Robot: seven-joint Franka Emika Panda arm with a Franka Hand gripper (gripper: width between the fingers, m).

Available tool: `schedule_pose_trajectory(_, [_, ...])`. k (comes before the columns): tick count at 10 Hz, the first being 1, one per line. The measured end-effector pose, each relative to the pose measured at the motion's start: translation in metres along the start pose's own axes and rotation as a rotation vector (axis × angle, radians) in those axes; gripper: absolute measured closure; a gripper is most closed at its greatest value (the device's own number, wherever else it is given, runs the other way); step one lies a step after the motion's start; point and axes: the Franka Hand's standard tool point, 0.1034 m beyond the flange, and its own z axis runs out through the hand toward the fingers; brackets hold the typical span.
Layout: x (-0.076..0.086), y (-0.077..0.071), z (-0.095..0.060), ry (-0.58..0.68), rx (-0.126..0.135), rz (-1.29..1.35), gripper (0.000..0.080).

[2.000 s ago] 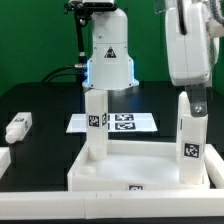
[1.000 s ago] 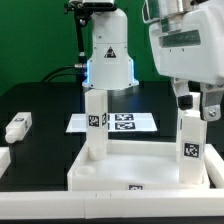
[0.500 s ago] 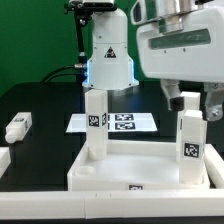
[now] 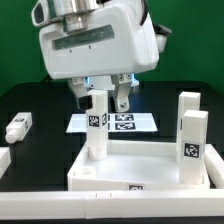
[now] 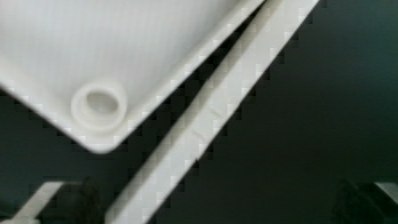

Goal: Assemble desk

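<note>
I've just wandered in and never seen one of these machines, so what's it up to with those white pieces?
A robot arm is building a small desk. The white desk top lies rim-up on the black table, with three legs standing in its corners: one leg on the exterior view's left, two on its right. The pincer hangs open and empty by the first leg. A loose leg lies farther left.

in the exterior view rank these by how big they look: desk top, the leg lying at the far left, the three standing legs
1. desk top, clearly largest.
2. The three standing legs: the exterior view's front right one looks slightly bigger than the left one, but it may just be nearer the camera, so unranked.
3. lying leg, smallest.
</note>
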Motion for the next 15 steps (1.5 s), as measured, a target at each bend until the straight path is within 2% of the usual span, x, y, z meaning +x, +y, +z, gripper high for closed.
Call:
schedule_pose_trajectory(3, [0.002, 0.002, 0.000, 0.000, -0.002, -0.197, 0.0150])
schedule_pose_trajectory(4, [0.003, 0.007, 0.001, -0.002, -0.005, -0.296, 0.0150])
schedule_pose_trajectory(5, [0.005, 0.023, 0.003, -0.012, -0.012, -0.375, 0.0150])
schedule_pose_trajectory(7, [0.009, 0.086, -0.004, -0.070, -0.028, -0.563, 0.0150])
schedule_pose_trajectory(8, [0.017, 0.107, -0.009, -0.107, -0.029, -0.601, 0.0150])
schedule_pose_trajectory(9, [0.020, 0.110, -0.010, -0.104, -0.043, -0.637, 0.0150])
schedule_pose_trajectory(13, [0.018, 0.110, -0.008, -0.107, -0.045, -0.666, 0.0150])
schedule_pose_trajectory(14, [0.016, 0.117, -0.003, -0.119, -0.051, -0.673, 0.0150])
schedule_pose_trajectory(15, [0.013, 0.143, -0.002, -0.145, -0.055, -0.710, 0.0150])
